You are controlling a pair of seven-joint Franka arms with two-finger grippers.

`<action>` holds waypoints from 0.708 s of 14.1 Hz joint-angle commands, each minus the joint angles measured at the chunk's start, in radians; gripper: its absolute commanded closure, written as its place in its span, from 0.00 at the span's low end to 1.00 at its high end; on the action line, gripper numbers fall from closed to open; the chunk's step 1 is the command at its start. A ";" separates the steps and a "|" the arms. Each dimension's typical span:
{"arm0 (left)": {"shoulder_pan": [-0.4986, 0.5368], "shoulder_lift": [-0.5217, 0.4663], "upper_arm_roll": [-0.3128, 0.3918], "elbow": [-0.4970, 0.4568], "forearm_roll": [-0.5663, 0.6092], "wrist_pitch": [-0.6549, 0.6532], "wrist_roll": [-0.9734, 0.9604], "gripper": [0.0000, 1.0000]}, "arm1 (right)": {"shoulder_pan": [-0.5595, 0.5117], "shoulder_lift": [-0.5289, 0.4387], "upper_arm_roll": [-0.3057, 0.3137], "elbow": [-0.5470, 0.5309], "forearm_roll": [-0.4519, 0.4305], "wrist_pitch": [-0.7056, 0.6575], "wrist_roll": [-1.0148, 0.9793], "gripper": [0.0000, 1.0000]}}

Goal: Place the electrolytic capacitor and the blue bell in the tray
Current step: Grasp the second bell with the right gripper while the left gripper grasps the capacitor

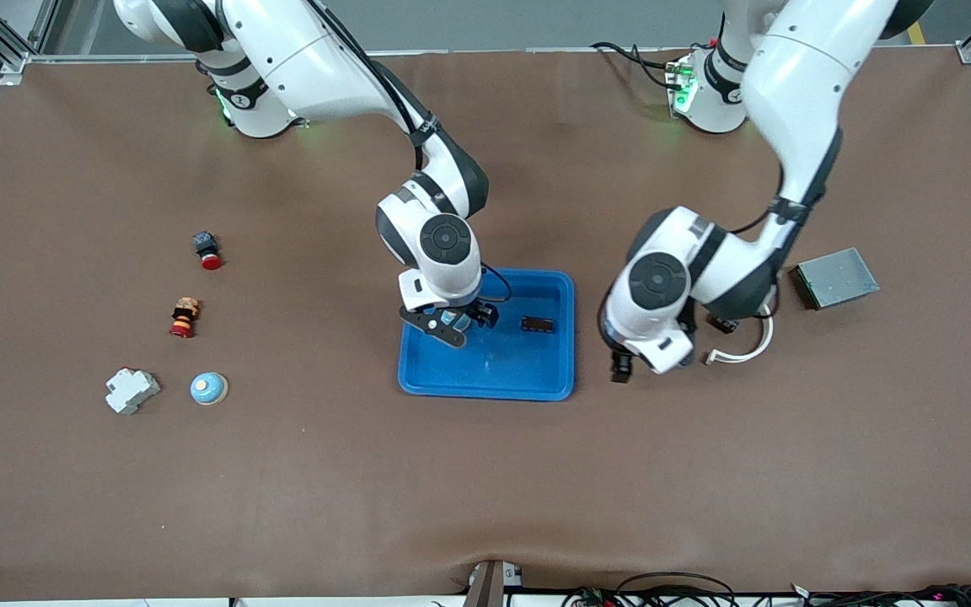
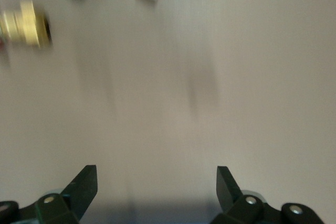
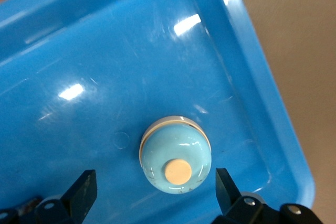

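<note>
The bright-blue tray [image 1: 553,375] lies mid-table. A light-blue bell [image 1: 449,318] with a cream button sits in it, at the end toward the right arm. It also shows in the right wrist view [image 3: 175,156]. My right gripper [image 1: 456,325] is low over it, open, its fingers either side of the bell and apart from it [image 3: 156,179]. A small dark oblong part [image 1: 538,324] lies in the tray too. My left gripper [image 1: 620,368] is open and empty [image 2: 156,174] over bare table beside the tray.
A second blue bell [image 1: 209,388], a white-grey block [image 1: 131,390] and two red-tipped buttons [image 1: 185,318] [image 1: 207,250] lie toward the right arm's end. A grey metal plate [image 1: 835,276] and a white cable [image 1: 743,350] lie toward the left arm's end.
</note>
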 commanded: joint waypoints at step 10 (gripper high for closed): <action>0.239 -0.152 -0.012 -0.259 0.089 -0.111 0.514 0.00 | -0.303 -0.268 -0.006 -0.169 0.000 -0.151 -0.645 0.00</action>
